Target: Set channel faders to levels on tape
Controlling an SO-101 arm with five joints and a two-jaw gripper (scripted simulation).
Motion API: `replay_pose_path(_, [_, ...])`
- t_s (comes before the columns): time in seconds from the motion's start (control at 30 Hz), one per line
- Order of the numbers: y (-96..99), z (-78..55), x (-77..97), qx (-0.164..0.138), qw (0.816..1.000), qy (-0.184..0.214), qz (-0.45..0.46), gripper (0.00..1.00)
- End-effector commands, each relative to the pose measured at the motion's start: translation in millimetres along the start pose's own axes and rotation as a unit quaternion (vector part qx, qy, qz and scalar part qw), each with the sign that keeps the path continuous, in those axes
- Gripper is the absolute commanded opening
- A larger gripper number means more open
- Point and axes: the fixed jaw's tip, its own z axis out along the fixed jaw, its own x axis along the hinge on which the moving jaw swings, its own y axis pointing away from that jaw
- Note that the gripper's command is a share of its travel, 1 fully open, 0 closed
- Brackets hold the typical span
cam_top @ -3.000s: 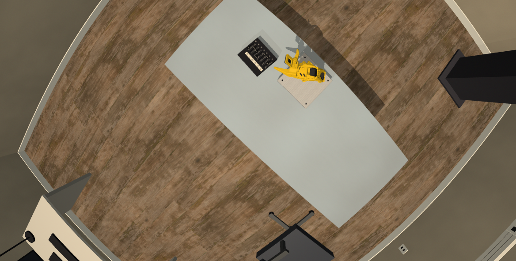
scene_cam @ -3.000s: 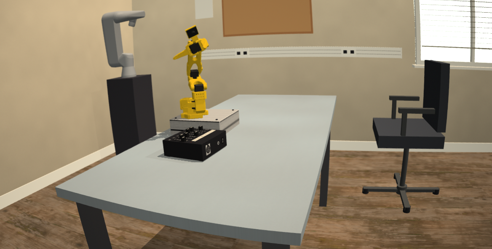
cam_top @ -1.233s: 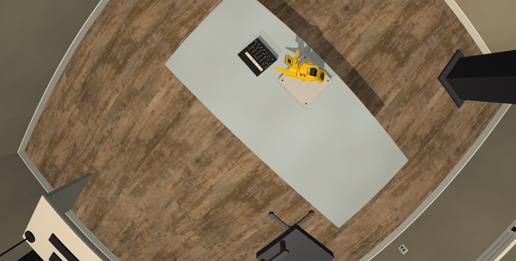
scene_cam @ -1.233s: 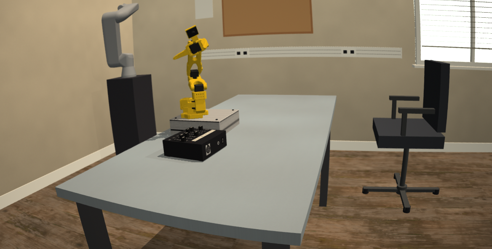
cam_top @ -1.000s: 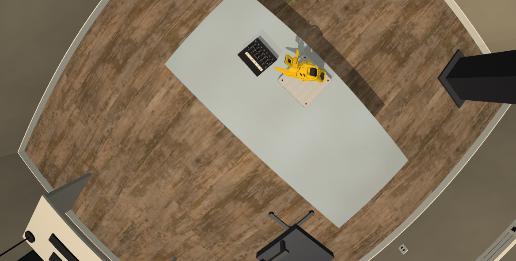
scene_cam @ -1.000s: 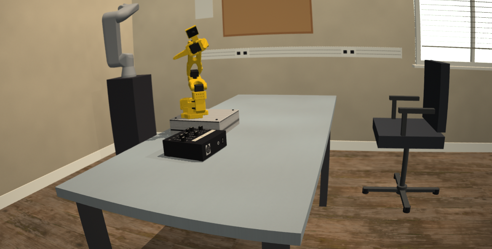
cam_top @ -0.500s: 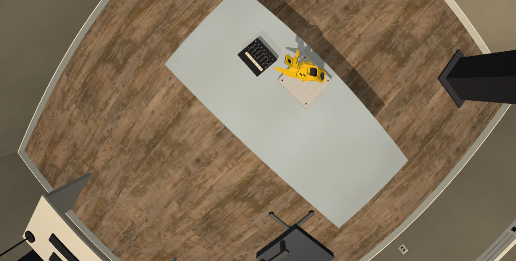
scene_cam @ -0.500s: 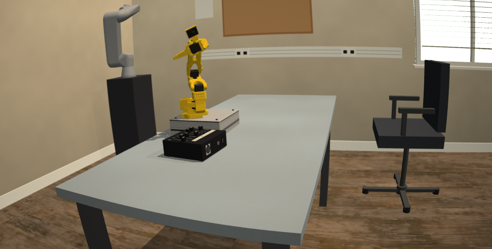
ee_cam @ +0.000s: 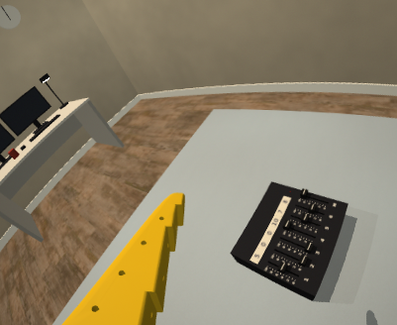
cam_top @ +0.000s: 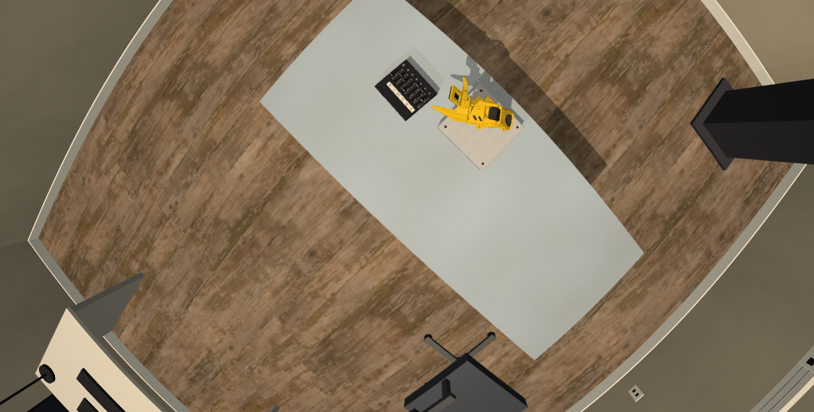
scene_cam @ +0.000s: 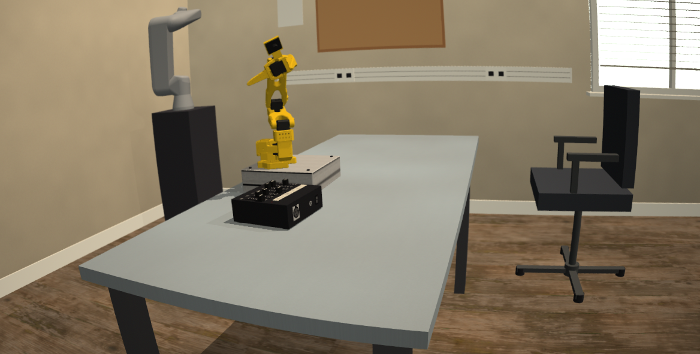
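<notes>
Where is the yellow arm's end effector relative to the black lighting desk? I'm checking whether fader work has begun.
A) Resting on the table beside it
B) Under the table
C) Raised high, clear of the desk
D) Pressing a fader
C: the yellow arm's end effector is raised high above the black lighting desk, touching nothing.
</notes>
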Motion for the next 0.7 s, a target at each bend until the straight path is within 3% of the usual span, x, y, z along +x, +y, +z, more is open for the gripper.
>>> replay_pose_path(0.0, [-0.4, 2.9, 1.0, 0.003, 1.0, 0.008, -0.01, 0.0])
replay_pose_path(0.4, [-6.4, 37.8, 18.3, 0.03, 0.984, 0.115, -0.134, 0.0])
replay_pose_path(0.53, [-12.4, 59.8, 34.4, 0.032, 0.958, 0.189, -0.215, 0.0])
replay_pose_path(0.67, [-20.8, 81.4, 55.7, 0.021, 0.916, 0.27, -0.298, 0.0])
